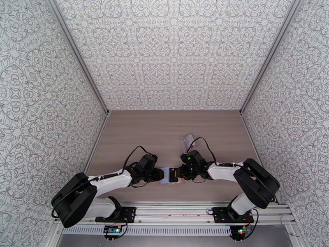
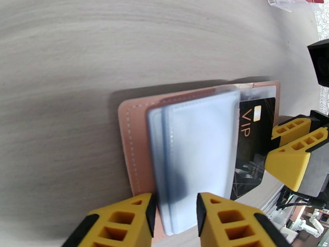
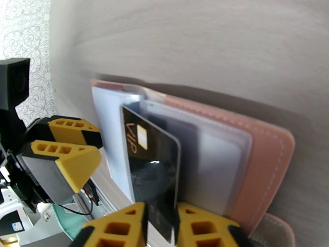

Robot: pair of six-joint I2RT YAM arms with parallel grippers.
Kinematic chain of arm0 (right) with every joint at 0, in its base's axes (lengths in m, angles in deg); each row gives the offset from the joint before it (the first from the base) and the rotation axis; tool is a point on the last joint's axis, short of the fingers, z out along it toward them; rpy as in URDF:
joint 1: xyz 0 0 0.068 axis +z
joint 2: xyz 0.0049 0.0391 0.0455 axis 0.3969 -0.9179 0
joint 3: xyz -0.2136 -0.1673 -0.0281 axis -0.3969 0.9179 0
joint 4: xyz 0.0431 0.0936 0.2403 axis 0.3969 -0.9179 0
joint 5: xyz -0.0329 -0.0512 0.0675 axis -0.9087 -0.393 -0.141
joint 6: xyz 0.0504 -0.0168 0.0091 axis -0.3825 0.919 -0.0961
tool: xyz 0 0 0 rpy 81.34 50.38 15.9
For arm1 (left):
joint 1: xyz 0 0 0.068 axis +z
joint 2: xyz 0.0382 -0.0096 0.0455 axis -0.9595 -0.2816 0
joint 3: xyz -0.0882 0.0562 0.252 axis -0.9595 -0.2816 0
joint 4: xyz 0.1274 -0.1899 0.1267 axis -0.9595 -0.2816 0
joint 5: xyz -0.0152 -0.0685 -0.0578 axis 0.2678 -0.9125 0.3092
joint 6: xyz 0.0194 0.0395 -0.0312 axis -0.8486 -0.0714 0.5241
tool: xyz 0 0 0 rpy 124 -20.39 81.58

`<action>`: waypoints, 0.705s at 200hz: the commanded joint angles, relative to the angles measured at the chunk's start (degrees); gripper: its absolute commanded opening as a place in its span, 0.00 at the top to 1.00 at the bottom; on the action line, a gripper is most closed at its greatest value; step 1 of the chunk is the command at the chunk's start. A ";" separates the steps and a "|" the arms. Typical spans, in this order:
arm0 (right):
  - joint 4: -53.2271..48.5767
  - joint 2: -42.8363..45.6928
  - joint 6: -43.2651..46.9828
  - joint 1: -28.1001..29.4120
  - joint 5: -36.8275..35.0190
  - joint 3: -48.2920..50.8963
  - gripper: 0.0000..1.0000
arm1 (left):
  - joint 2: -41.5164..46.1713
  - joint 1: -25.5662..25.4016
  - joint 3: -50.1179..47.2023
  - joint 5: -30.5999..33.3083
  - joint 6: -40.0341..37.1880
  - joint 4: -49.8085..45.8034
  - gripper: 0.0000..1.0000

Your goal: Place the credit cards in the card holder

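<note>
The card holder [image 1: 167, 176] lies open on the table between both grippers, pink leather [image 2: 133, 153] outside and blue-grey pocket sleeves inside. My left gripper [image 2: 174, 210] is parted over the near edge of those sleeves. A black credit card [image 3: 152, 169] marked VIP stands partly inside a sleeve on the holder's [image 3: 263, 161] right-arm side. Its free end runs between the slightly parted jaws of my right gripper [image 3: 161, 215], which is open. The black card [image 2: 253, 153] lies beneath a clear sleeve, with the right gripper [image 2: 271, 145] astride the card's free end. From above, the left gripper [image 1: 159, 175] and right gripper [image 1: 179, 173] face each other.
A crinkly clear plastic pouch [image 1: 189, 141] lies behind the right gripper, with a red strip showing at its edge [image 2: 292, 1]. The aluminium rail [image 1: 172, 210] runs along the near table edge just in front of the holder. Patterned walls enclose the table.
</note>
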State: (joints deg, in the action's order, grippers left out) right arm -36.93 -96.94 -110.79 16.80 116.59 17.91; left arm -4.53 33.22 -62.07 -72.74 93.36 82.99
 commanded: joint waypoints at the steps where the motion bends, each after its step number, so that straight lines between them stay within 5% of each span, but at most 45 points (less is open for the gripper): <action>1: -5.70 0.91 2.10 0.53 -2.90 -2.18 0.71 | -1.15 -0.71 -0.53 1.24 0.23 0.23 0.64; 141: -17.45 0.37 5.63 2.43 -10.53 -8.91 0.68 | -1.96 -0.69 0.37 1.11 -0.29 -0.32 0.64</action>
State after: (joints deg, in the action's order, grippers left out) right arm -50.74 -96.48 -106.55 18.44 109.01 11.05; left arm -5.07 33.07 -62.02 -72.76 93.36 83.93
